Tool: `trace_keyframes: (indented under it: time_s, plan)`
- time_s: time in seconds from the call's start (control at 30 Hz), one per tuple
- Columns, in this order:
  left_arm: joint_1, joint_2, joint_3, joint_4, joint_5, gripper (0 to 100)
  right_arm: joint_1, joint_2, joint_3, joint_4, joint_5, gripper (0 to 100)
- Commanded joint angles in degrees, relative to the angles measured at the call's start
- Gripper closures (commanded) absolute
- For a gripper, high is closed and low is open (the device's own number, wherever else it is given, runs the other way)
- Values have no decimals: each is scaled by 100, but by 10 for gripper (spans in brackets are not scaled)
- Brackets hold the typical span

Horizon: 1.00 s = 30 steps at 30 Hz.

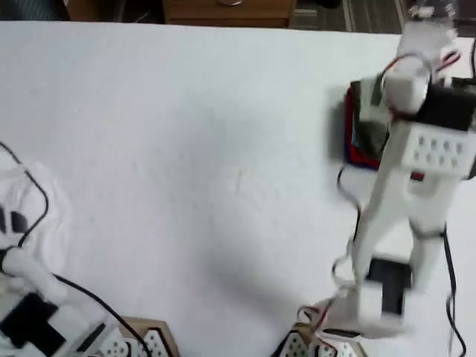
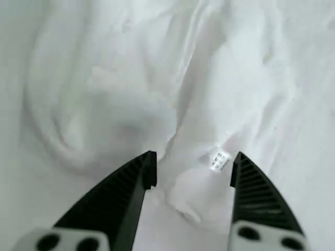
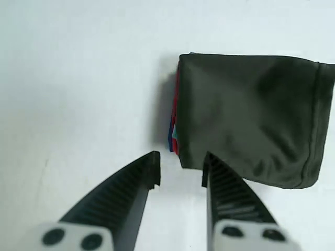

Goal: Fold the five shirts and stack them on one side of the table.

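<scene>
A crumpled white shirt (image 1: pixel 37 201) lies at the table's left edge, and my left arm (image 1: pixel 30 282) stands over it. In the left wrist view, my left gripper (image 2: pixel 191 170) is open just above the white shirt (image 2: pixel 131 94), a raised fold and a small tag (image 2: pixel 220 159) between its fingers. A stack of folded shirts (image 1: pixel 364 126), dark olive on top over red and blue layers, sits at the right side of the table. My right gripper (image 3: pixel 180 170) hangs open above the table beside the near edge of the stack (image 3: pixel 246 115), with nothing in it.
The white table (image 1: pixel 208 149) is bare across its middle. A wooden cabinet (image 1: pixel 227 11) stands beyond the far edge. Cables (image 1: pixel 89 297) trail from the arm bases (image 1: pixel 312 342) at the front edge.
</scene>
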Motion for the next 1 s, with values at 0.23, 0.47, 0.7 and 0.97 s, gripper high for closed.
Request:
trace_keyframes:
  time_s: [0.23,0.47,0.7,0.97]
  plan:
    - [862,905,-13,-563,-229,751,-92,-2782,2884,110,185,854]
    - [774,1284,-13,-1029,-826,751,-92,-3380,3657,110,185,854]
    - [747,1310,-207,-1081,-1002,828,-92,-3820,4334,110,185,853]
    - [756,1284,-180,-1081,-993,978,-127,-3960,4492,-13,193,853]
